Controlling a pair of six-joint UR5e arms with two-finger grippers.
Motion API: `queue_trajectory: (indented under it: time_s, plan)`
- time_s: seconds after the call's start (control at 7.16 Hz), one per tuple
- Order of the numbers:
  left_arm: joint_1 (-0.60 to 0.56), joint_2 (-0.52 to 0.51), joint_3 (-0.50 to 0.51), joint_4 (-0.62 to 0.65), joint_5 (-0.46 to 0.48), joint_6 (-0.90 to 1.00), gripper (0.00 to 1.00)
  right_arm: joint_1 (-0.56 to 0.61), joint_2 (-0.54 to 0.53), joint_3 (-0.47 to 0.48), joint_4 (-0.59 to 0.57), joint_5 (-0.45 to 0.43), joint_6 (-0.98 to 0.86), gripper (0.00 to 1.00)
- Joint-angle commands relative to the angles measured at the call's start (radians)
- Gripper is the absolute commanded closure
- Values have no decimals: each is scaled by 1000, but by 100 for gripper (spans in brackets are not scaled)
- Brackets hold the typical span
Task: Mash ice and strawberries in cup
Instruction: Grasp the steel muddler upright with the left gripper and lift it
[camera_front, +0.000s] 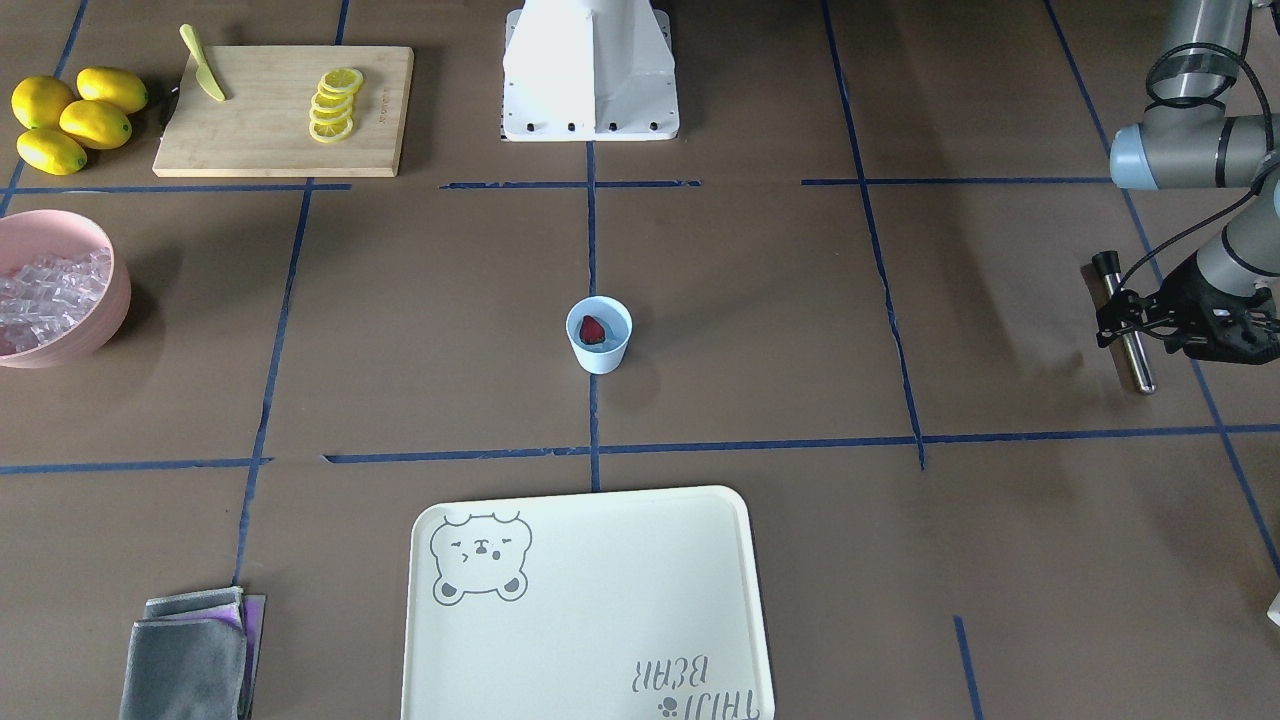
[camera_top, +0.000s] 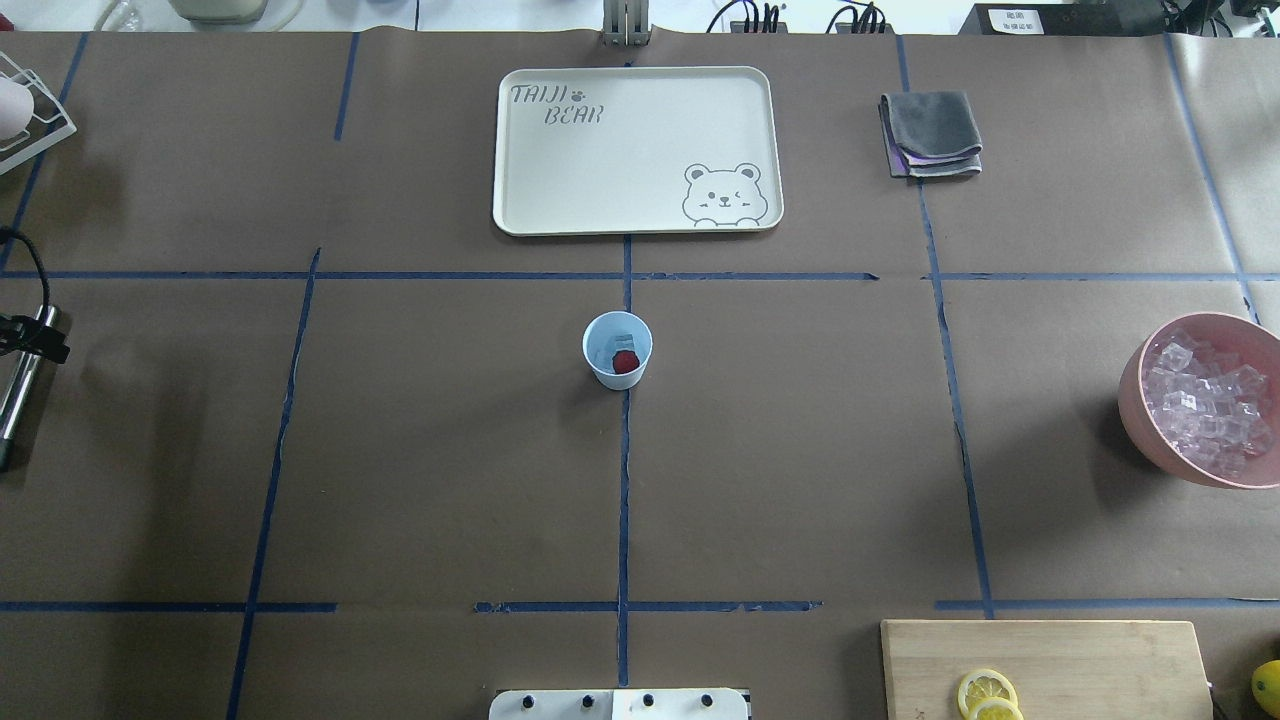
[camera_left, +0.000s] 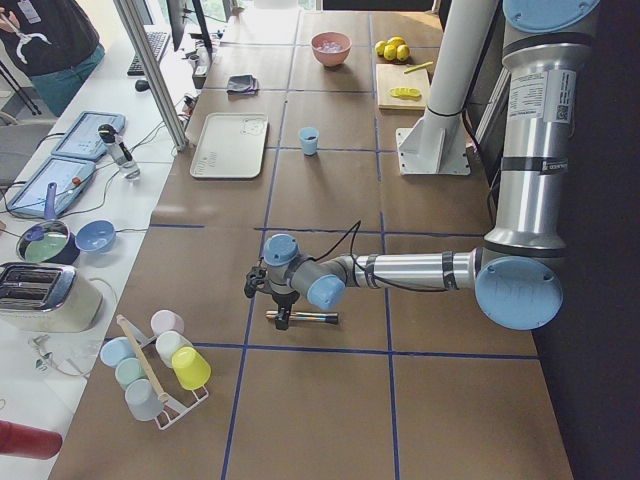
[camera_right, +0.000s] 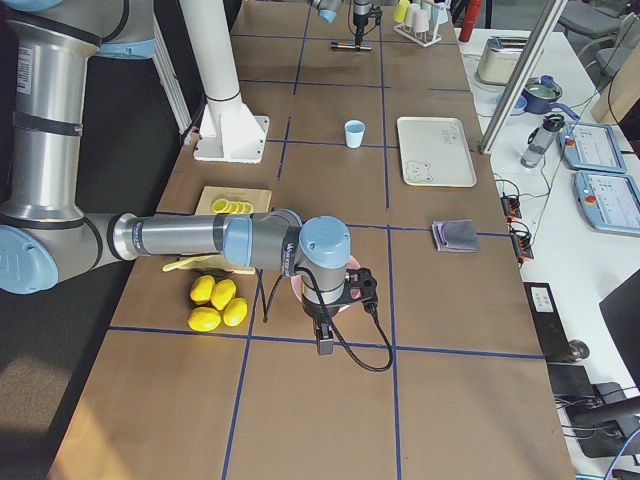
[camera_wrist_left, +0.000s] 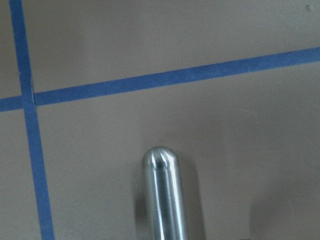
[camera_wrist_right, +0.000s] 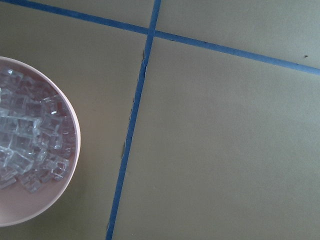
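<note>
**Left claw at the rod, cup well off to its right**

The step in hand looks like picking up the rod for the mashing. The rod (camera_front: 1140, 365) lies flat on the bench (camera_front: 800, 300). The left claw (camera_front: 1122, 322) should therefore close square across the shaft, nearer the bare steel end. It should lift straight up before any swing, or the smooth steel may roll or tilt in the grip. The cup (camera_front: 603, 355) stands upright well off to that claw's right, light and held by nothing. The push down into it should be plumb and gentle, lest it tip. 1 berry (camera_front: 592, 329) lies in the cup; whether ice is in with it I cannot tell.

The left arm (camera_left: 400, 270) reaches low and far out, its forearm near level. The left claw straddles the rod, but the fingers do not yet clamp it. The right arm (camera_right: 190, 238) is likewise stretched out, but its claw is held high. The right claw (camera_right: 326, 338) points down just beside the bowl (camera_front: 105, 320) of ice (camera_front: 45, 290). It is wide open.
</note>
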Motion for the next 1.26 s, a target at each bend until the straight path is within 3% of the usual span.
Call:
queue_trajectory:
  time_s: [0.0,0.14,0.28,0.56,0.84,1.12]
  plan:
    - [-1,-5,11,-3,0,-4,35,0,0,0,0,0,0,1]
    - [-1,-3,5,-4,0,-4,80,0,0,2,0,0,0,1]
    - [-1,-3,2,-4,-2,5,100,0,0,2,0,0,2,1]
    - [-35,-11,-52,4,-2,8,100,0,0,15,-2,1,5,1]
    - [-63,-20,-196,0,1,14,100,0,0,17,0,3,5,1]
    - [-64,-218,-224,-54,10,98,94,0,0,20,-2,3,5,1]
